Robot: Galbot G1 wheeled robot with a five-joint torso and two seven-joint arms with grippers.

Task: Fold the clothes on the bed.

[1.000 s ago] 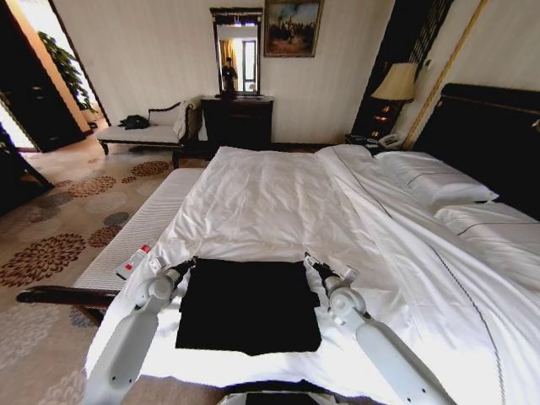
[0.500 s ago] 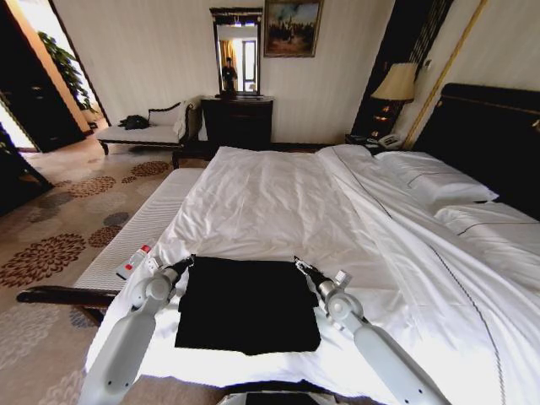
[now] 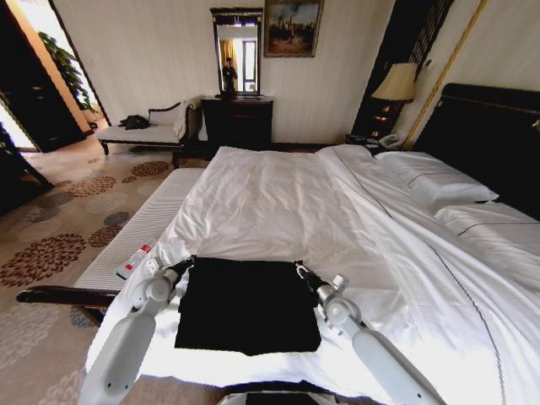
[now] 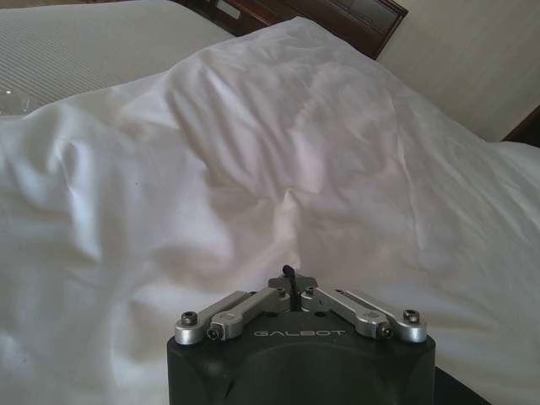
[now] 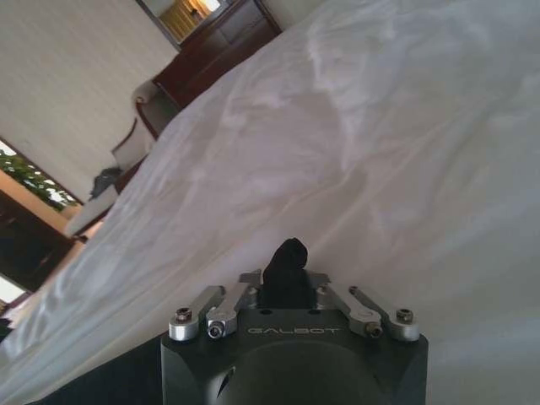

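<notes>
The clothes, a black T-shirt folded into a rough square, lie flat on the bed near its foot edge. My left gripper sits at the shirt's far left corner, and my right gripper is at its far right corner. In the left wrist view the left gripper is shut, with a thin bit of black cloth showing between its tips. Seen from the right wrist, the right gripper is closing on a small bunch of black fabric above the white sheet.
A red-and-white remote-like object lies on the striped bench left of the bed. Pillows and a dark headboard are at the right. A chaise and a dresser stand by the far wall.
My right gripper has moved left and slightly nearer, onto the shirt's far right corner. The left gripper has hardly moved.
</notes>
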